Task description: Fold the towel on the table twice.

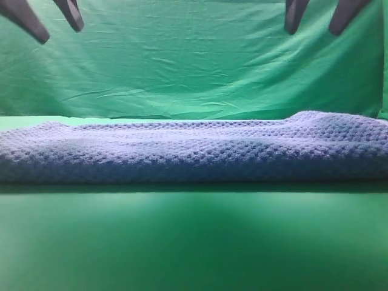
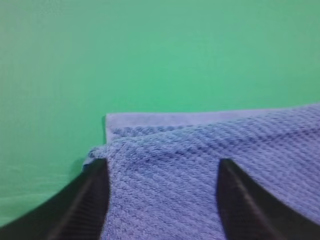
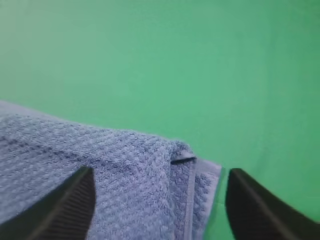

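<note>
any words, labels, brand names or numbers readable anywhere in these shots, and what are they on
None: no text, label, brand, number or sign shows in any view.
Blue-grey waffle-weave towel: plain weave and a flat hem, no tag visible.
Smooth bright green table cover: unmarked.
Wrinkled green backdrop curtain: unmarked.
Dark left gripper and right gripper: no markings visible.

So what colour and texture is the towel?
Blue-grey towel with a waffle weave, clearest in the left wrist view.
</note>
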Controlling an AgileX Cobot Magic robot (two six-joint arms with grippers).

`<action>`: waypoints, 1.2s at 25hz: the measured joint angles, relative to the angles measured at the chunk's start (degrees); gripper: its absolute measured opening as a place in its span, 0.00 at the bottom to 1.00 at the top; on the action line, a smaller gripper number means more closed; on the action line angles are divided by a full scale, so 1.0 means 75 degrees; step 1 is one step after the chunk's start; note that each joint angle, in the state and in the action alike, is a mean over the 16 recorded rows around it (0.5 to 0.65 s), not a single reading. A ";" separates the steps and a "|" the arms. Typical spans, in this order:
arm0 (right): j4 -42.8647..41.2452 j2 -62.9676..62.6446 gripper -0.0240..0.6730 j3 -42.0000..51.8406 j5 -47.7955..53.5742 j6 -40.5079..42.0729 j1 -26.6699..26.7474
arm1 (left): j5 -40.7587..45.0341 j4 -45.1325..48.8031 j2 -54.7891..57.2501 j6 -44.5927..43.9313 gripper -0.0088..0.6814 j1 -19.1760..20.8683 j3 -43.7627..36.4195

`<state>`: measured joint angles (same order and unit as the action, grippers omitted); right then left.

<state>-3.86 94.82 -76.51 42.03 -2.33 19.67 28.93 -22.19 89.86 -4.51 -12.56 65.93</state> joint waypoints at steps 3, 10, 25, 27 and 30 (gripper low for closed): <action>-0.0006 -0.0579 0.42 -0.0226 0.0601 0.0000 0.0000 | 0.0681 0.0085 -0.0495 -0.0066 0.37 0.0003 0.0368; 0.0051 -0.2118 0.09 -0.0379 0.1766 0.0008 0.0000 | 0.1945 0.0168 -0.1879 -0.0419 0.11 0.0006 0.0771; 0.0388 -0.6464 0.03 0.1961 0.2019 0.0076 0.0000 | 0.2741 0.0228 -0.6557 -0.1078 0.10 0.0006 -0.1565; 0.0402 -0.7117 0.03 0.2495 0.1831 0.0115 0.0000 | 0.2663 0.0232 -0.7269 -0.1099 0.10 0.0006 -0.2013; 0.0408 -0.8057 0.03 0.3270 0.1537 0.0178 0.0000 | 0.2519 0.0236 -0.8294 -0.1123 0.10 0.0006 -0.2620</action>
<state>-0.80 34.39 -51.99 53.56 -1.00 19.67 47.82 -20.42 27.65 -12.93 -12.52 46.28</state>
